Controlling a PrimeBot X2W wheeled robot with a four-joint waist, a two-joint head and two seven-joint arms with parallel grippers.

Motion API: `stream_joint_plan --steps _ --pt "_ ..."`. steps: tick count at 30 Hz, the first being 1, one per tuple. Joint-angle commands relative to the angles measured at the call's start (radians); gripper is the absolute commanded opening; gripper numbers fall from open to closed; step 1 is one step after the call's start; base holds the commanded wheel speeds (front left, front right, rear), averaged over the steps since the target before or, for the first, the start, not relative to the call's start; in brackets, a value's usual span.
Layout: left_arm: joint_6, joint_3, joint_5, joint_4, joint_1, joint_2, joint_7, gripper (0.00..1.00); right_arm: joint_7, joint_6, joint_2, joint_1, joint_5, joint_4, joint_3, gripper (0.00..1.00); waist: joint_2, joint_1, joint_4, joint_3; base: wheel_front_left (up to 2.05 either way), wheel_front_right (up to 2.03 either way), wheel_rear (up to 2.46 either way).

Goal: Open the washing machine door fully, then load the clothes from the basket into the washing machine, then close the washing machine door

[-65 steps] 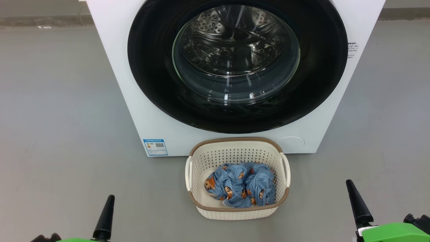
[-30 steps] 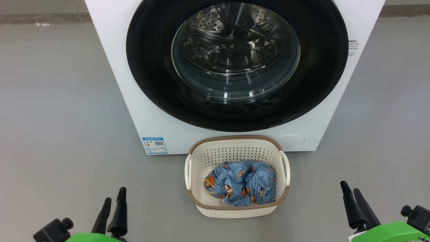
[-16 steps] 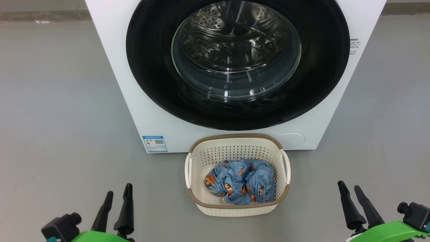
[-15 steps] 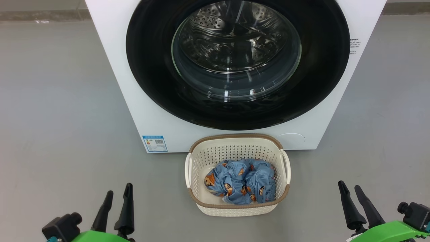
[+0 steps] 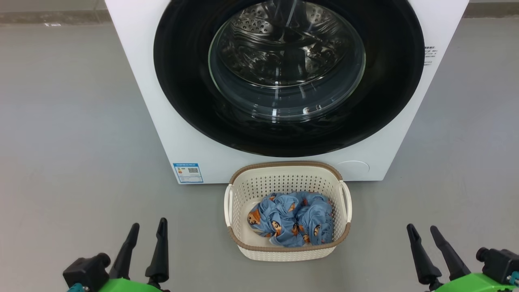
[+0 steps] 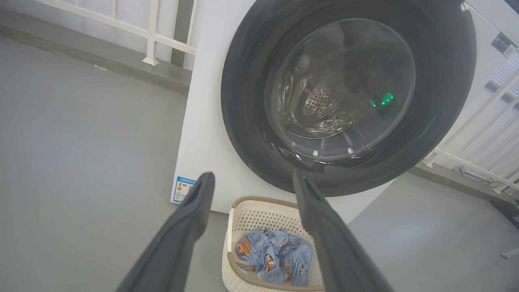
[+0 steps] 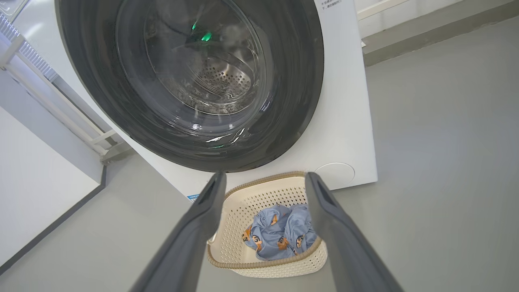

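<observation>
Grey smooth floor (image 5: 73, 121) runs all around, bare on both sides of the machine.

Big white front-loading washing machine (image 5: 194, 158) is dead centre ahead in the head view, standing on the floor.

Large round glossy black washing machine door (image 5: 182, 73) is closed, lying flat against the machine front and covering most of it. The clear bulging glass window (image 5: 286, 61) is at its centre, and the steel perforated drum (image 5: 259, 28) shows through it. No fabric can be made out in the drum.

White railing (image 6: 154, 32) stands behind the machine in the left wrist view.

Small cream-white perforated plastic basket with brown woven-look rim (image 5: 284, 184) sits on the floor just in front of the machine, below the bottom of the door. Its back rim is very close to the machine front; can't tell if they touch. One side handle shows on each end.

Soft light-blue clothes with orange-brown cartoon figures (image 5: 290, 219) are bunched in the bottom of the basket, towards the near right part. Bare basket floor shows on the left. All the fabric sits below the rim.

Left gripper (image 5: 149, 223) is at lower left, over the floor, well apart from the basket. Its two dark fingers are spread wide with nothing between them, and they point towards the machine.

Right gripper (image 5: 422, 227) is at lower right, also over the floor and well clear of the basket. Its jaws are spread wide and empty.

Both wrist views look between parted fingers at the basket and the closed door.

Round flush white cap (image 5: 352, 167) sits at the machine's lower right corner.

Small blue label sticker (image 5: 187, 172) is at the lower left of the machine front, just left of the basket.
</observation>
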Motion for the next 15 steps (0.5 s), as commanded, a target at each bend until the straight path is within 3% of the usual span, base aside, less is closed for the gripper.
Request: stream_joint_plan --steps 1,15 --pt "0.005 0.02 0.045 -0.038 -0.007 0.017 -0.019 1.0 -0.018 -0.001 -0.028 0.007 -0.042 -0.028 0.027 1.0 -0.0001 0.0 0.001 -0.004 0.0 0.0 0.0" --pt "0.009 0.008 0.204 -0.059 0.006 0.02 -0.06 1.0 -0.059 -0.001 -0.047 0.027 -0.187 -0.04 0.014 1.0 -0.0001 0.0 0.002 -0.005 0.0 0.0 0.0"
